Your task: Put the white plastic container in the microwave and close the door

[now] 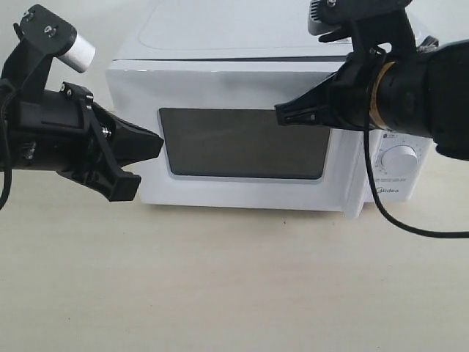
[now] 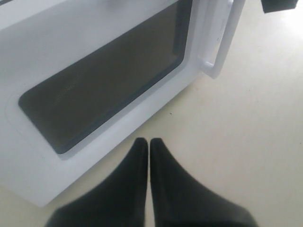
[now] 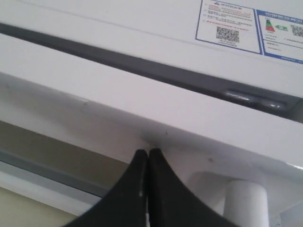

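Worktop bears the microwave. Left end effector and right end effector, both clenched on nothing, hang before its slightly open door. "Midea" reads below the right-hand knob. Farther back, top stickers carry QR codes; their text is illegible.

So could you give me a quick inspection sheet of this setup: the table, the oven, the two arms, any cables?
Surface: pale table; the microwave stands on it.
Job's things: microwave, its door is slightly open; white plastic container not seen, and the window is too dark to see through.
Clutter: nothing seen.
Grippers: left gripper has its fingers together, holds nothing and hovers off the door's left side; right gripper has its fingers together, tips at the door's top edge near the handle.
Cables: black cable hangs from the right arm.
Surroundings: nothing seen.
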